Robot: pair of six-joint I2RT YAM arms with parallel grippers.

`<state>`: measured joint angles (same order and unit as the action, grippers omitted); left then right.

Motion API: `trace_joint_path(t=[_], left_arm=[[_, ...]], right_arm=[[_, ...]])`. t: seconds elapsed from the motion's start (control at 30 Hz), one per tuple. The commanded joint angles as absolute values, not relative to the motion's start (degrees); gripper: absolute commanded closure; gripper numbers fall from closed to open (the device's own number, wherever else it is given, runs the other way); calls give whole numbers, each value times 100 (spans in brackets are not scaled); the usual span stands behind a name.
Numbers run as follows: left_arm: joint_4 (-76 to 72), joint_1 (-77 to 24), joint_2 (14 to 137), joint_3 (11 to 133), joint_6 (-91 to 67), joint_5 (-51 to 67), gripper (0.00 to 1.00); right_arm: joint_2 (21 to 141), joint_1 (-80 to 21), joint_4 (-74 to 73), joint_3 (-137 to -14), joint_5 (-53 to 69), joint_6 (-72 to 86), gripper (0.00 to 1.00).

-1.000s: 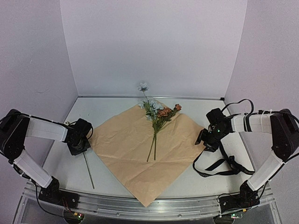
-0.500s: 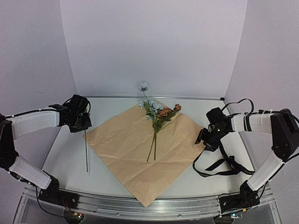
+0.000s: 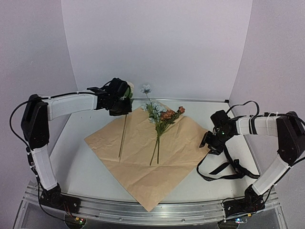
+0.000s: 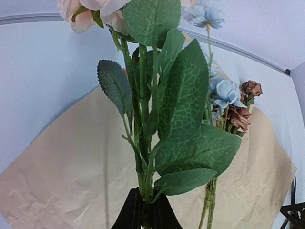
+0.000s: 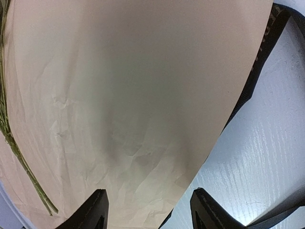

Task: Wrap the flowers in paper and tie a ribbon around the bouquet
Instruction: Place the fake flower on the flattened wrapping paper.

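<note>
1. Lilac walls close in a white bench (image 3: pixel 71 162). The paper (image 3: pixel 143 162) lies on it tan side up, turned like a diamond with one corner toward me.
2. What has changed is on the left. A second ago the left arm sat low at the bench's left side, with a stray stem (image 3: pixel 122 133) lying off the paper. Now that arm is stretched out and raised near the paper's far-left edge, and the stem has come with it.
3. The left gripper (image 3: pixel 118 98) has its jaws pressed together on the stem just under the leaves. The cream-pink bloom stands beyond them, and the bare end trails down over the paper's left half. I cannot tell whether its tip touches the sheet.
4. The flowers (image 3: pixel 161 119) lie along the paper's middle with their heads at the far corner, one blue bloom reaching past the edge. The carried stem is near them but still apart.
5. The right gripper (image 3: pixel 209 141) has not moved. It hovers over the paper's right corner with its jaws spread and nothing between them. The ribbon (image 3: pixel 202 175) lies looped on the bench below that arm.
6. I judge we are still gathering, and this stem looks like the last one to join. It needs laying down parallel to the flowers, heads level. Wrapping and tying are not yet begun.
</note>
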<state>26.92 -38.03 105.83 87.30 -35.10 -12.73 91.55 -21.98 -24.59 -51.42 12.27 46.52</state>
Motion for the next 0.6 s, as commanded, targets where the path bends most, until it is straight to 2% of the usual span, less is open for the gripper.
trace_joint_path(t=[0.0, 0.23, 0.57], left_arm=[[2369, -3999, 11292, 9537, -3678, -1016, 100], [2253, -4143, 12436, 10486, -4306, -745, 100], [2172, -4201, 13286, 11181, -4986, -472, 100]], right_arm=[[8914, -2241, -2671, -5195, 1122, 4641, 38], [8783, -2281, -3043, -5385, 1131, 4536, 38], [8630, -2348, -3151, -5406, 1107, 4554, 38]])
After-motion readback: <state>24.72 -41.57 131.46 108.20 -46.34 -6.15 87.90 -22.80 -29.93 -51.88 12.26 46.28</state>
